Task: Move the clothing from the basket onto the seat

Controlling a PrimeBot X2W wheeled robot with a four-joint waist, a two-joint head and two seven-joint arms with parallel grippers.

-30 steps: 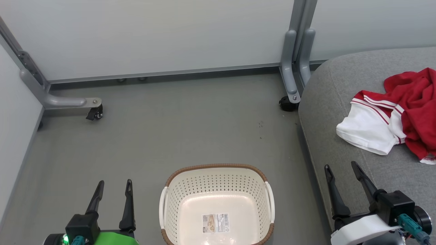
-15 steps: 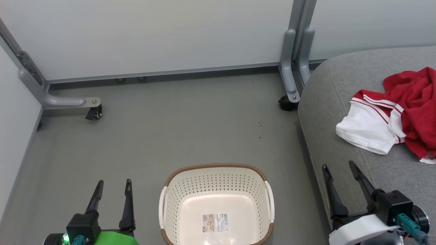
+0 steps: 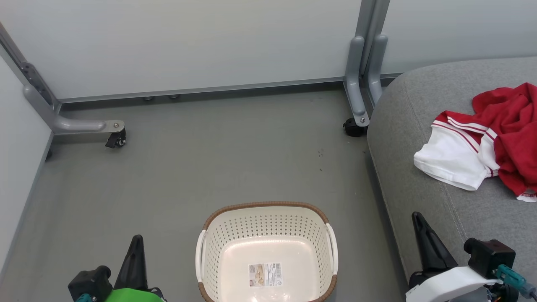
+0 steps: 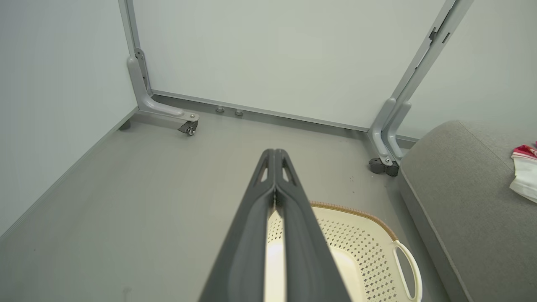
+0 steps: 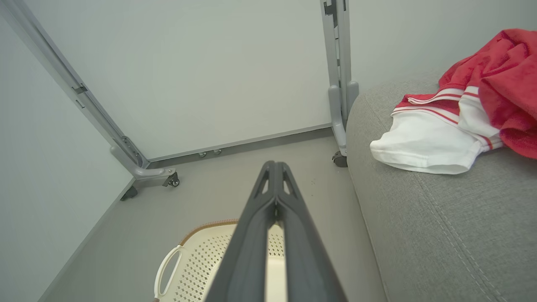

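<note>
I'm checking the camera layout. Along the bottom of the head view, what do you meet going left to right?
Left gripper, fingers shut → empty basket → right gripper, fingers shut, seen against the seat.

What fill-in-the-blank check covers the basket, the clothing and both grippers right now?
1. The clothing lies on the ____.
2. The basket stands on the floor, ____ of garments.
3. The left gripper and the right gripper both have their fingers ____.

Missing words: seat; empty; shut.
</note>
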